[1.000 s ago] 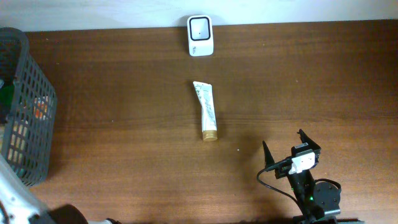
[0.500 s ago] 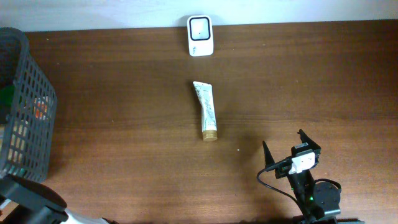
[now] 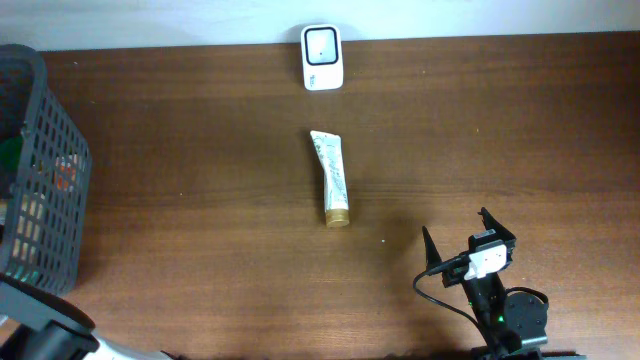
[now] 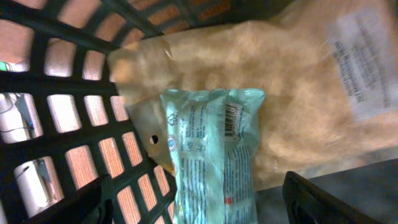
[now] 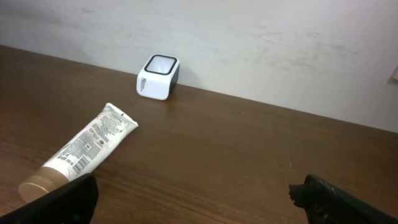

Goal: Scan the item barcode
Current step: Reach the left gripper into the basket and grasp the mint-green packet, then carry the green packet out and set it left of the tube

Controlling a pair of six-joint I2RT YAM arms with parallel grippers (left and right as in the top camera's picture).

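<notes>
The desk (image 3: pixel 200 200) is broad, so any carry across it from the basket (image 3: pixel 40 150) at its left edge is long, and a weak pinch could drop the item. Inside the basket, the slack beige bag (image 4: pixel 298 93) may get caught along with the teal packet (image 4: pixel 211 162) lying on it, barcode up. The left end effector (image 4: pixel 196 183) hangs over that packet, fingers wide, gripping nothing. The tube (image 3: pixel 332 178) lies mid-desk, between the scanner (image 3: pixel 322 57) and the right end effector (image 5: pixel 193 186), which gapes empty; a passing arm could knock it.

Black right gripper (image 3: pixel 454 222) with white block (image 3: pixel 487 258), black cable (image 3: pixel 441 296).
</notes>
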